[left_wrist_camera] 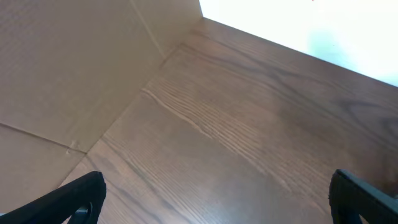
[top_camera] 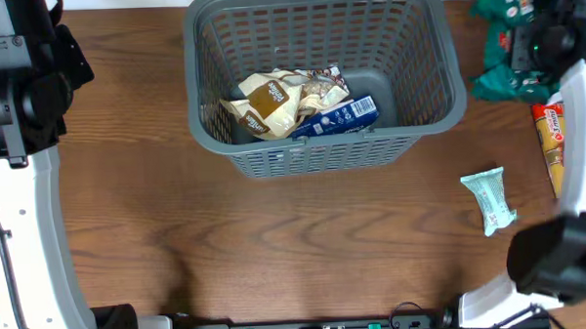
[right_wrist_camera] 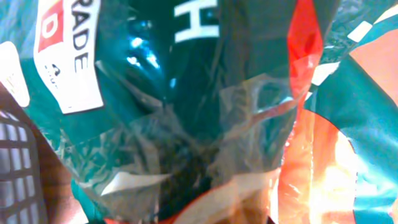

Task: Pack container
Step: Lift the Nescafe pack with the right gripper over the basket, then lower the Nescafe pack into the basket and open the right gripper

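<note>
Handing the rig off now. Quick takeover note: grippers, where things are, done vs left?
Left gripper: open, empty, over the bare wooden table.
Right gripper: holding the dark green crinkly foil packet at far right.
Done: large dark grey slotted plastic basket holds a tan pouch, a blue-and-white packet and a patterned packet.
Left: green packet held in the right gripper; yellow-and-red packet, pale mint packet, both on the table right of the basket.
</note>
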Controlling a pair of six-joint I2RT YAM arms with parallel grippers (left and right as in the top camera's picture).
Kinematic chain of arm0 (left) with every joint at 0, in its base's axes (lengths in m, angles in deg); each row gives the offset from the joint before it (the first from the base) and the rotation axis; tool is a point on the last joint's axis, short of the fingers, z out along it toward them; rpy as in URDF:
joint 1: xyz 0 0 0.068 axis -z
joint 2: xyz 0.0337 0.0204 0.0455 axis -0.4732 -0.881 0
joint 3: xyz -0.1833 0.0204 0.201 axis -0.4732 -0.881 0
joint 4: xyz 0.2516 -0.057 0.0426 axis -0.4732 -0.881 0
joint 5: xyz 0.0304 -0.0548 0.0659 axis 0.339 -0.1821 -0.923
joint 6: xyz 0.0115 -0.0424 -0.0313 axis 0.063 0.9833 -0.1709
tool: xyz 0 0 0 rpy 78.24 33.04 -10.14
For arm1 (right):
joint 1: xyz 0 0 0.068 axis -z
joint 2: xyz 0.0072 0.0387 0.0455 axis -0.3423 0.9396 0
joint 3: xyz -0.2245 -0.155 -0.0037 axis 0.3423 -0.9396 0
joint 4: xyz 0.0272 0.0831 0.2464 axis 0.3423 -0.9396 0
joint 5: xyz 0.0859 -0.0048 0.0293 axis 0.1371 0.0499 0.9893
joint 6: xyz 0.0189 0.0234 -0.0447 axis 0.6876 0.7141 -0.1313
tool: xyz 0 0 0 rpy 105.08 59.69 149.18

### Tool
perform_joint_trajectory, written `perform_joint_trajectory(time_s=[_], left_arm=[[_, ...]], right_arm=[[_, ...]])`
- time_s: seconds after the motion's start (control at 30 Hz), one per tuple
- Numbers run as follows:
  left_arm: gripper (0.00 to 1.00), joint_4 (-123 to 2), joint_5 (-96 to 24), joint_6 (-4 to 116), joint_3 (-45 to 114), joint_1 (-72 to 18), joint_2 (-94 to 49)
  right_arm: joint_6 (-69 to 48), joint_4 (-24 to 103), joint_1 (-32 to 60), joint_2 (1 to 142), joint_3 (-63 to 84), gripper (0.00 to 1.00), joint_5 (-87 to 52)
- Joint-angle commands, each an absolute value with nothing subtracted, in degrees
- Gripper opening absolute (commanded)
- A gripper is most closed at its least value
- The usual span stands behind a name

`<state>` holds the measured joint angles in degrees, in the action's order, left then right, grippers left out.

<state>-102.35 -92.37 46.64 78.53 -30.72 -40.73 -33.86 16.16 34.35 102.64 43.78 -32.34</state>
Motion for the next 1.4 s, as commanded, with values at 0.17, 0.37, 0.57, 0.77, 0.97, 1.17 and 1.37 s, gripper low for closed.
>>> perform_joint_trajectory(time_s=[0.17,0.37,0.57,0.77,0.97,1.17,1.37], left_arm=[[0.99,-102.5,-93.05,47.4,78.36,-30.96,-40.75],[0.98,-102.5,-93.05,47.4,78.36,-30.96,-40.75],[0.99,-102.5,-93.05,47.4,78.36,-30.96,-40.75],[0.99,-102.5,-93.05,47.4,78.36,-30.96,-40.75],[0.98,-102.5,-93.05,47.4,78.36,-30.96,-40.75],[0.99,-102.52,-93.05,47.4,78.36,-30.96,-40.75],[0.99,-102.5,-93.05,47.4,78.36,-30.96,-40.75]], right_arm=[[-33.05,13.85,33.65,92.33,55.97,0.02,-34.55],[-33.6,10.9,32.31,90.73,63.95,0.02,-29.48],[-34.19,9.65,27.88,90.69,68.72,0.02,-25.28],[-36.57,9.93,19.61,91.0,69.0,0.02,-25.37],[-38.39,9.78,10.63,92.26,68.98,0.02,-25.63],[-38.98,8.12,3.97,94.71,68.98,0.02,-32.54],[-39.02,4.1,2.78,98.21,68.98,0.02,-32.41]])
